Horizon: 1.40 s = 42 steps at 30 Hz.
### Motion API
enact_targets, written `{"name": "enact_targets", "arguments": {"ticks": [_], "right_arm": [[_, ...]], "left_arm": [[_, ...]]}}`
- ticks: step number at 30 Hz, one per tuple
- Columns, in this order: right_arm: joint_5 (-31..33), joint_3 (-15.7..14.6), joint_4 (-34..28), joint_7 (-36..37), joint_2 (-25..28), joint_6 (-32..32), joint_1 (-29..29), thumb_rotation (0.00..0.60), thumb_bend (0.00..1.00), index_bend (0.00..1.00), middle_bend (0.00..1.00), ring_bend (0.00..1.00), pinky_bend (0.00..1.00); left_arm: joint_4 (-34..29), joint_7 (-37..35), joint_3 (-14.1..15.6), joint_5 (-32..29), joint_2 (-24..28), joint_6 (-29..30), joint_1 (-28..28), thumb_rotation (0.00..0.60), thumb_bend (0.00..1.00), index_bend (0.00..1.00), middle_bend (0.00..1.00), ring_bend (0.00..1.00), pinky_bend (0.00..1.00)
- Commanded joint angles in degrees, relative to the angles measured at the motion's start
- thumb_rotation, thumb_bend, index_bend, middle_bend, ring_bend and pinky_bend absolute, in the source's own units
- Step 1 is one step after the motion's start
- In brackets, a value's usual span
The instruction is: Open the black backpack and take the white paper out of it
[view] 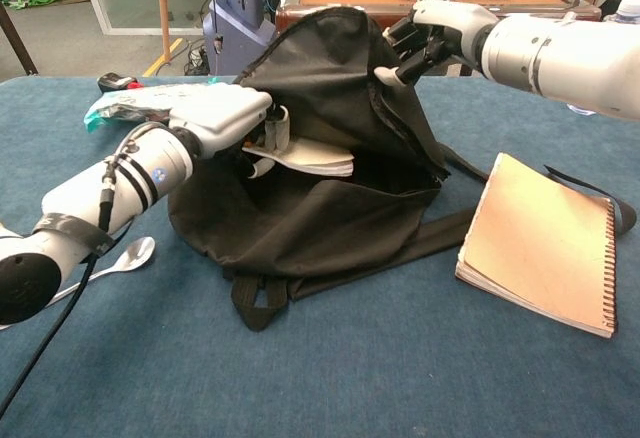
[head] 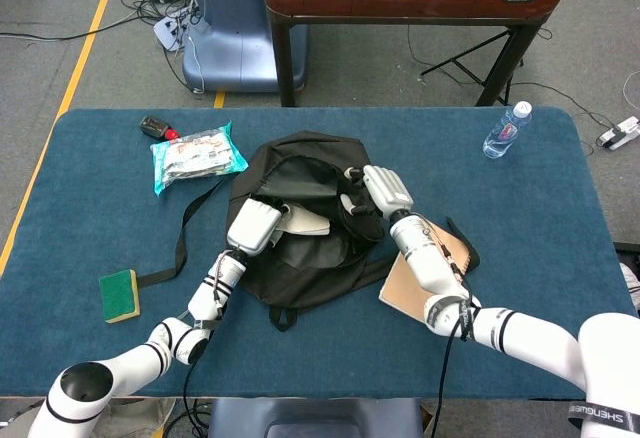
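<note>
The black backpack lies mid-table with its mouth held open. My right hand grips the upper edge of the opening and holds it raised. My left hand reaches into the mouth and pinches the white paper, which is lifted off the bag's floor, its near edge showing past the hand. The rest of the bag's inside is dark.
A brown spiral notebook lies right of the bag, over a strap. A teal snack packet is at the back left, a green sponge front left, a spoon beside my left forearm, a water bottle back right.
</note>
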Motion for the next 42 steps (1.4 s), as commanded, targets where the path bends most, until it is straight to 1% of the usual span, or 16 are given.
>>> {"name": "enact_targets", "arguments": {"ticks": [1, 3, 5, 8, 12, 15, 20, 25, 27, 32, 36, 38, 40, 41, 42], "right_arm": [[0.80, 0.41, 0.12, 0.32, 0.33, -0.52, 0.24, 0.600, 0.41, 0.64, 0.43, 0.32, 0.33], [1.06, 0.46, -0.04, 0.58, 0.57, -0.80, 0.26, 0.600, 0.41, 0.64, 0.43, 0.32, 0.33], [1.10, 0.32, -0.06, 0.59, 0.67, -0.91, 0.29, 0.600, 0.41, 0.64, 0.43, 0.32, 0.33], [1.28, 0.16, -0.15, 0.87, 0.76, -1.12, 0.26, 0.600, 0.40, 0.65, 0.43, 0.32, 0.33], [1.17, 0.18, -0.22, 1.45, 0.92, -1.21, 0.19, 0.600, 0.39, 0.65, 0.43, 0.32, 0.33], [1.10, 0.15, -0.25, 1.86, 1.07, -1.27, 0.09, 0.600, 0.39, 0.65, 0.43, 0.32, 0.33], [0.76, -0.35, -0.09, 2.04, 1.16, -1.47, -0.02, 0.600, 0.39, 0.65, 0.43, 0.32, 0.33], [-0.08, -0.82, -0.03, 2.68, 1.15, -2.08, -0.10, 0.600, 0.39, 0.65, 0.43, 0.32, 0.33], [-0.40, -0.99, 0.04, 2.91, 1.08, -2.09, -0.17, 0.600, 0.39, 0.65, 0.43, 0.32, 0.33], [-1.06, -1.47, -0.09, 3.37, 0.96, -2.26, -0.38, 0.600, 0.39, 0.65, 0.43, 0.32, 0.33], [-2.62, -2.64, -1.31, 3.47, 1.09, -2.59, -0.82, 0.600, 0.39, 0.65, 0.43, 0.32, 0.33], [-3.56, -3.33, -2.32, 3.36, 1.38, -2.87, -1.01, 0.600, 0.38, 0.65, 0.41, 0.32, 0.33], [-4.75, -4.26, -3.73, 3.11, 1.88, -3.48, -1.17, 0.600, 0.37, 0.63, 0.38, 0.32, 0.33], [-5.66, -4.96, -4.66, 2.94, 2.28, -4.05, -1.24, 0.600, 0.36, 0.60, 0.37, 0.32, 0.33], [-6.28, -5.37, -5.21, 2.86, 2.54, -4.24, -1.34, 0.600, 0.34, 0.53, 0.34, 0.32, 0.33]], "left_arm": [[2.77, -2.75, 0.65, 2.14, -0.99, 2.49, 0.00, 0.600, 0.43, 0.61, 0.51, 0.47, 0.44], [4.88, -4.04, 1.20, 3.57, -1.89, 4.53, -0.09, 0.600, 0.44, 0.65, 0.54, 0.50, 0.46], [6.57, -5.67, 1.67, 4.62, -2.66, 5.74, -0.24, 0.600, 0.47, 0.69, 0.59, 0.55, 0.51], [9.57, -7.91, 2.12, 6.00, -3.98, 7.81, -0.58, 0.600, 0.48, 0.72, 0.64, 0.60, 0.56], [11.98, -9.48, 2.27, 6.74, -4.75, 9.16, -0.86, 0.600, 0.50, 0.73, 0.67, 0.62, 0.59], [12.40, -10.94, 2.56, 7.27, -4.34, 10.28, -0.56, 0.600, 0.50, 0.73, 0.68, 0.62, 0.59], [9.89, -14.51, 3.59, 8.81, -1.61, 14.33, 1.30, 0.600, 0.50, 0.73, 0.68, 0.61, 0.59], [2.91, -17.69, 4.18, 10.48, 4.37, 20.34, 4.10, 0.600, 0.50, 0.73, 0.68, 0.61, 0.60], [-1.32, -18.19, 4.15, 10.94, 7.38, 22.69, 5.41, 0.600, 0.50, 0.73, 0.68, 0.61, 0.60], [-11.79, -17.83, 4.11, 11.79, 14.62, 27.39, 8.81, 0.600, 0.50, 0.73, 0.68, 0.61, 0.59], [-20.75, -16.66, 3.71, 11.45, 20.77, 30.25, 12.17, 0.600, 0.50, 0.73, 0.68, 0.61, 0.60], [-23.91, -16.14, 3.58, 11.26, 23.22, 31.22, 13.57, 0.600, 0.50, 0.73, 0.68, 0.61, 0.60], [-26.93, -15.60, 3.36, 10.80, 25.85, 32.07, 15.17, 0.600, 0.50, 0.73, 0.68, 0.61, 0.60], [-28.20, -15.34, 3.20, 10.53, 27.24, 32.54, 16.05, 0.600, 0.50, 0.73, 0.68, 0.60, 0.60], [-28.99, -15.21, 3.01, 10.27, 28.16, 32.90, 16.68, 0.600, 0.50, 0.73, 0.68, 0.60, 0.59]]}}
